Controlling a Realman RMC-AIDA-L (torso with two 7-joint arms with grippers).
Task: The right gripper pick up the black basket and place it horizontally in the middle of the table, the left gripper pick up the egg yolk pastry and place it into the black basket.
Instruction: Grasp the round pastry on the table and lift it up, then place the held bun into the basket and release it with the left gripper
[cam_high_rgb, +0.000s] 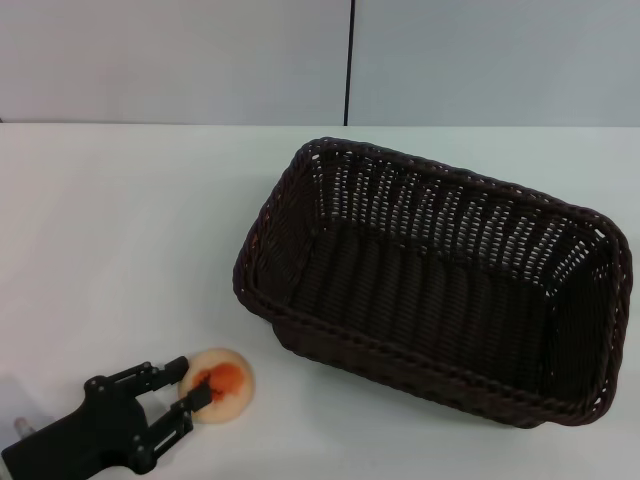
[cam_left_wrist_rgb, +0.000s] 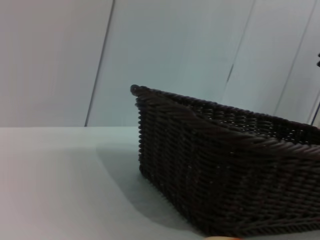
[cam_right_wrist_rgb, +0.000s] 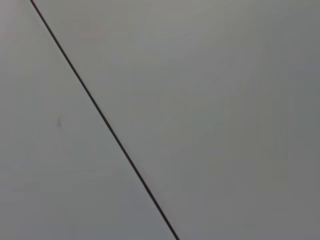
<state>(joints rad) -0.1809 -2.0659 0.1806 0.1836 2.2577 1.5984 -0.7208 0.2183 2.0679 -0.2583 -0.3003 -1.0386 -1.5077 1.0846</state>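
Observation:
The black basket (cam_high_rgb: 440, 290) stands upright and empty on the white table (cam_high_rgb: 120, 230), right of centre and turned a little askew. It also shows in the left wrist view (cam_left_wrist_rgb: 220, 165). The egg yolk pastry (cam_high_rgb: 228, 388) lies on the table near the front left, its orange patch facing up. My left gripper (cam_high_rgb: 188, 388) is at the pastry's left edge, fingers apart, with one fingertip (cam_high_rgb: 203, 390) over the orange patch. A pale sliver of the pastry (cam_left_wrist_rgb: 220, 238) shows at the edge of the left wrist view. The right gripper is out of view.
A grey wall with a dark vertical seam (cam_high_rgb: 350, 60) stands behind the table. The right wrist view shows only that wall and seam (cam_right_wrist_rgb: 105, 120). Bare tabletop lies left of the basket.

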